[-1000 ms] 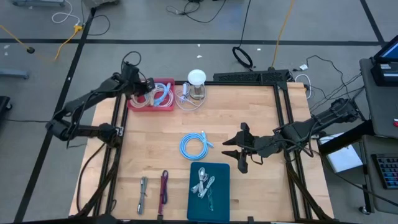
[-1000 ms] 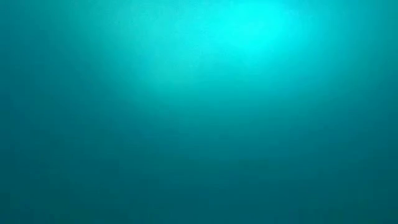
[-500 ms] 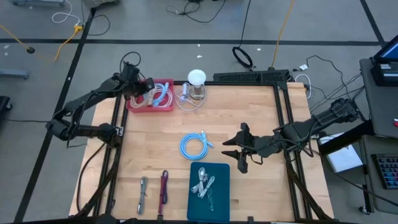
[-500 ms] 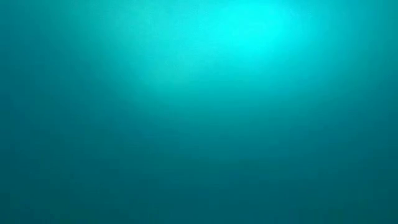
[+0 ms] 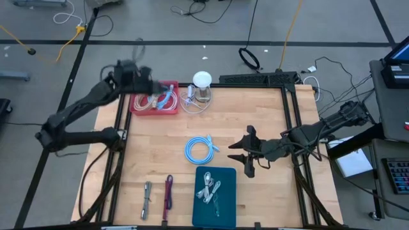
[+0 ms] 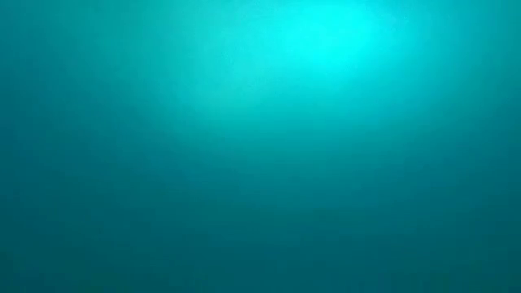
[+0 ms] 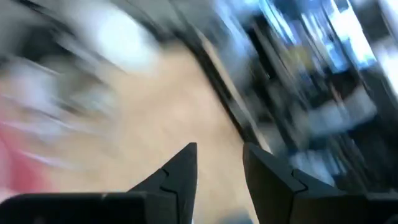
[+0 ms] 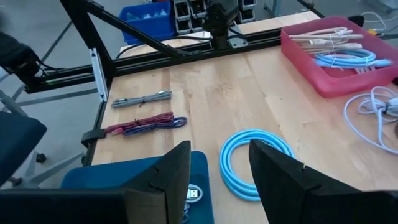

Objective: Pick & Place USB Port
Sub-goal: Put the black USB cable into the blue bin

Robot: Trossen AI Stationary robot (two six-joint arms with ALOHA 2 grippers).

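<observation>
A bundle of pale cables with silver USB plugs [image 5: 209, 188] lies on a dark teal rectangular mat [image 5: 225, 212] at the near edge of the light wooden desk [image 5: 255, 115]. Judged from the task, this is the likeliest USB item, though no separate port can be told apart. More pale and light-blue cables [image 5: 165, 99] lie in a red plastic tray [image 5: 172, 111] at the far left corner. The right pincer [image 5: 245, 158] hovers just beside the mat's far right corner, its fingers spread and empty. The left pincer [image 5: 142, 83] hangs over the red tray's left end; its wrist view shows the fingers apart with nothing visible between them. A coiled light-blue cable [image 5: 200, 151] lies mid-desk between tray and mat. A tied grey cable [image 5: 147, 199] and a tied maroon cable [image 5: 168, 198] lie left of the mat, and a white round-topped device with a loose white lead [image 5: 202, 82] stands beside the tray. Progress appears partial: one bundle lies on the mat, neither pincer carries anything, and cables are left in the tray.
</observation>
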